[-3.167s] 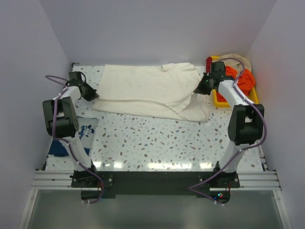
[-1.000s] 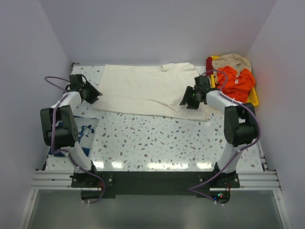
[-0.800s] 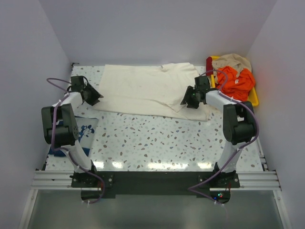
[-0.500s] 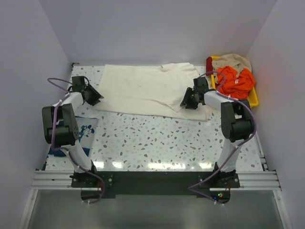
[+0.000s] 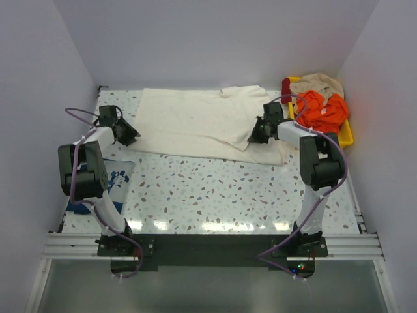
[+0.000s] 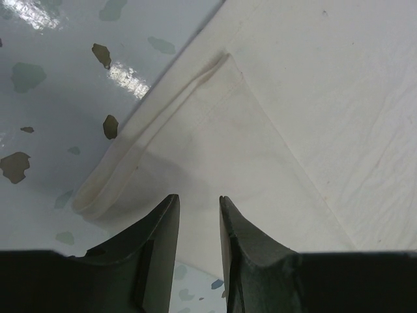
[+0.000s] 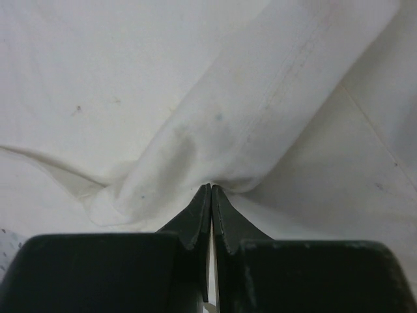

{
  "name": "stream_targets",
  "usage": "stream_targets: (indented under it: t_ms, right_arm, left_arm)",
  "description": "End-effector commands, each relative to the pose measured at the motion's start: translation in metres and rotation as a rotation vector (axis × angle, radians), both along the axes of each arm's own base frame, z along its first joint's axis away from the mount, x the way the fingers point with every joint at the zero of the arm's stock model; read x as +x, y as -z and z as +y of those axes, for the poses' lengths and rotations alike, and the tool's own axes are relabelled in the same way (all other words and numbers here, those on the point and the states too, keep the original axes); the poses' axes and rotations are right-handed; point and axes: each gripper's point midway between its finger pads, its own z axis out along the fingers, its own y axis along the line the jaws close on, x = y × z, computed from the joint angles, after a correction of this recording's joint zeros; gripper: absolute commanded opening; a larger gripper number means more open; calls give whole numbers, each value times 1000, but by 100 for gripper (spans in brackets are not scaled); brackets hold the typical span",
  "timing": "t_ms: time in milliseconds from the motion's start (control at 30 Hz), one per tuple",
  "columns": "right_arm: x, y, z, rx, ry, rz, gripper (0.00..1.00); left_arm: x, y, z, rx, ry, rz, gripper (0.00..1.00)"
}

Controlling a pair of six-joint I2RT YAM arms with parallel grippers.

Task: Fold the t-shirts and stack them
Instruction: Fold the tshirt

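The cream t-shirt [image 5: 195, 120] lies spread across the far part of the table, its right sleeve folded over the body. My left gripper [image 5: 130, 137] is at its near-left corner. In the left wrist view the gripper [image 6: 197, 200] is open, its jaws a little apart over the doubled hem of the shirt [image 6: 313, 98]. My right gripper [image 5: 254, 138] is at the folded sleeve. In the right wrist view it [image 7: 212, 188] is shut, its tips at a fold of the cream cloth [image 7: 130, 65]. The pale t-shirt [image 5: 119, 177] with a navy print lies near left, partly under my left arm.
A yellow tray [image 5: 347, 135] at the far right holds an orange garment [image 5: 319, 109] and a tan one [image 5: 319, 83]. White walls close in the table on three sides. The speckled tabletop [image 5: 215, 189] shows in front of the cream shirt.
My right gripper has moved down and slightly left to the folded sleeve, still shut. My left gripper has edged toward the shirt's left corner.
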Motion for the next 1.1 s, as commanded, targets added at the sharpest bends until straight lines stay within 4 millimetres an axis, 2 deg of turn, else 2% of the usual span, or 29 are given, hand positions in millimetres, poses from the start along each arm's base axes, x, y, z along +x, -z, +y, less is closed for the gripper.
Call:
stream_targets:
  t_ms: [0,200,267,300,367,500,567,600,633,667,733,767,800,833,867,900,933,967,1000,1067]
  right_arm:
    - [29,-28,8,34,-2,-83,1]
    - [60,-47,17,54,-10,-127,0]
    - [67,-43,19,59,-11,-121,0]
    - [74,-51,23,66,-17,-140,0]
    - [79,-47,27,63,-25,-122,0]
    - [91,-64,37,54,-56,-157,2]
    - [92,-62,42,49,-76,-141,4]
    - [96,-71,44,46,-85,-159,7]
    - [96,-72,46,45,-89,-158,11]
    - [96,-74,46,45,-91,-162,21]
    - [95,-80,46,32,-107,-171,30]
    - [93,-83,44,24,-111,-175,40]
    - [87,-77,41,6,-117,-162,43]
    - [84,-91,39,3,-116,-192,46]
    - [81,-94,36,-1,-115,-206,47]
    - [71,-86,32,-17,-112,-189,48]
    - [67,-96,30,-19,-111,-209,48]
    - [63,-95,27,-28,-108,-205,48]
    - [53,-84,24,-43,-111,-175,48]
    - [51,-87,24,-43,-110,-206,48]
  left_arm:
    - [3,-1,2,15,-3,-11,35]
    - [2,0,1,13,3,-6,35]
    - [2,-2,1,18,6,-7,35]
    - [2,-3,1,16,9,-9,35]
    - [3,-4,0,18,18,-12,35]
    - [4,-7,-1,17,29,-19,35]
    - [4,-7,-2,12,33,-19,35]
    - [4,-6,-3,6,34,-18,35]
    - [5,-7,-3,4,36,-23,35]
    - [5,-8,-3,4,38,-25,35]
    - [6,-8,-3,3,39,-25,35]
    - [6,-8,-3,4,38,-25,35]
    - [6,-9,-4,0,42,-27,35]
    - [6,-9,-4,0,40,-27,35]
    - [6,-9,-5,-1,45,-28,35]
    - [6,-9,-5,-4,44,-28,35]
    - [7,-10,-5,-3,44,-31,35]
    - [7,-11,-5,-3,47,-33,35]
    - [7,-11,-5,-5,46,-33,35]
    - [7,-11,-4,-4,44,-34,35]
